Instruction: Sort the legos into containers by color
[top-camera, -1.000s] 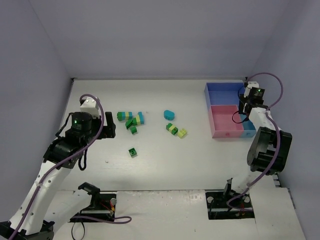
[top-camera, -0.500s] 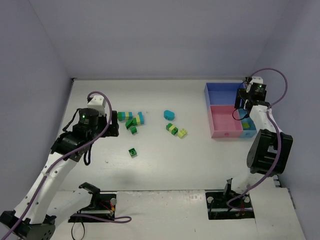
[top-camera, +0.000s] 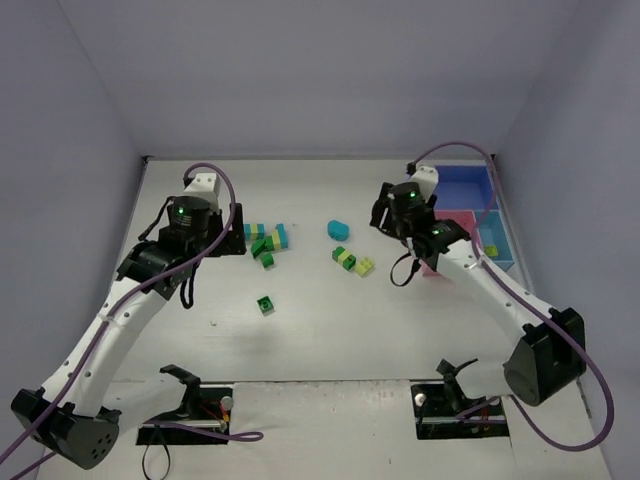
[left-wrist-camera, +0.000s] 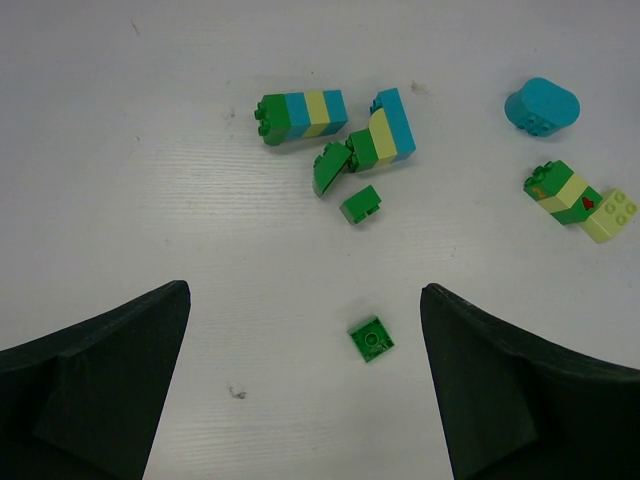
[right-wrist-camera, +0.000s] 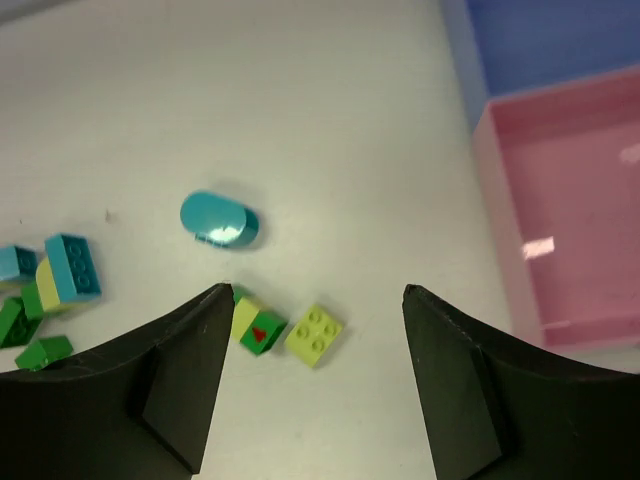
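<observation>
The legos lie loose on the white table. A cluster of green, yellow-green and cyan stacks (top-camera: 262, 238) sits left of centre, also in the left wrist view (left-wrist-camera: 383, 130). A single dark green brick (top-camera: 265, 304) lies nearer, low between my left fingers (left-wrist-camera: 371, 339). A cyan rounded brick (top-camera: 338, 229), a green and yellow stack (top-camera: 345, 258) and a yellow-green brick (top-camera: 365, 266) lie mid-table. My left gripper (left-wrist-camera: 305, 400) is open and empty beside the cluster. My right gripper (right-wrist-camera: 315, 390) is open and empty above the yellow-green brick (right-wrist-camera: 314, 334).
The joined trays stand at the far right: blue (top-camera: 462, 190), pink (top-camera: 455, 235) and a small light blue one (top-camera: 497, 245) holding a yellow-green brick. The pink tray (right-wrist-camera: 575, 200) is close to the right of my right gripper. Grey walls ring the table.
My right arm has swung left from over the trays to above the mid-table bricks. My left arm has moved right and farther, up to the brick cluster.
</observation>
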